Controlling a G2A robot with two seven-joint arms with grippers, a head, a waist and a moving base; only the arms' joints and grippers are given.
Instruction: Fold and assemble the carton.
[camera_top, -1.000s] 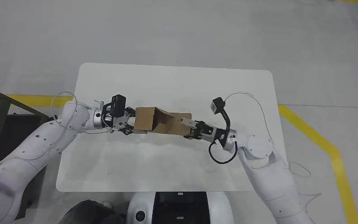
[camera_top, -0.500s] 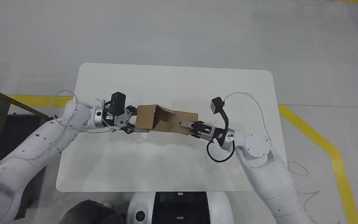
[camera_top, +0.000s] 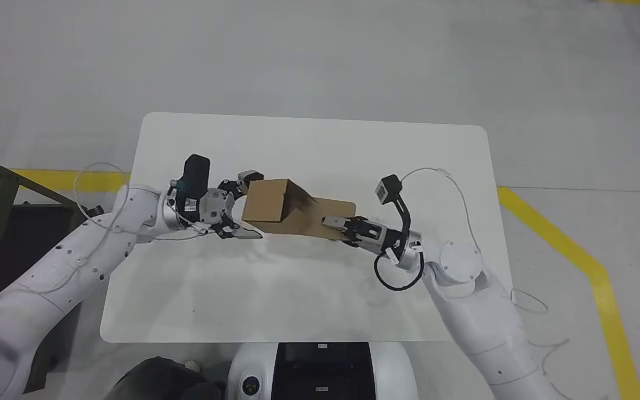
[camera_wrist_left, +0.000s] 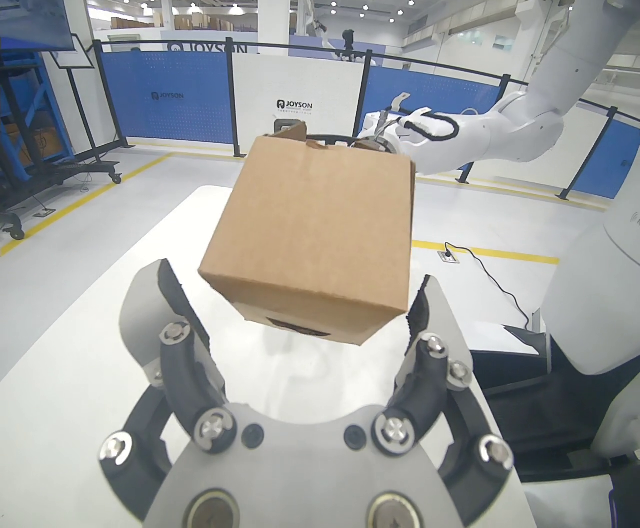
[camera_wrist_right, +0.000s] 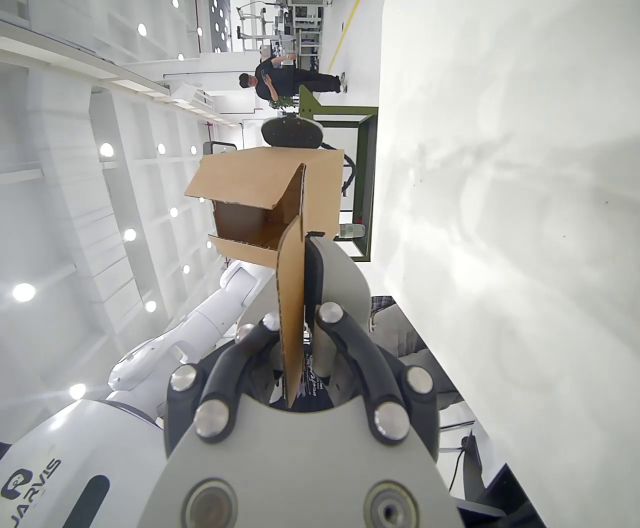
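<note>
Hanging above the middle of the white tabletop (camera_top: 300, 290), a small brown carton (camera_top: 285, 207) is opened into a box shape and tilted. One end is closed and the other is open with loose flaps. A long flap (camera_wrist_right: 292, 300) sticks out from the open end. The right gripper (camera_wrist_right: 300, 280) carries the carton by this flap, its fingers (camera_wrist_right: 314, 270) clamped on the cardboard edge. At the closed end sits the left gripper (camera_wrist_left: 295, 295), with its fingers (camera_wrist_left: 175, 300) spread apart on either side of a carton corner and seemingly not touching it.

The body looks squared up, so the flaps seem to be the step in hand — none is folded shut yet. The next move probably calls for the left gripper to close on the closed end so the right can briefly open and regrip. With only a thin flap gripped, the carton could swing.

A second ago the carton looked flatter and stretched between both arms, with the left gripper right against its end. Since then the left gripper has opened wider and risen a little — and the carton has filled out into a fuller box.
</note>
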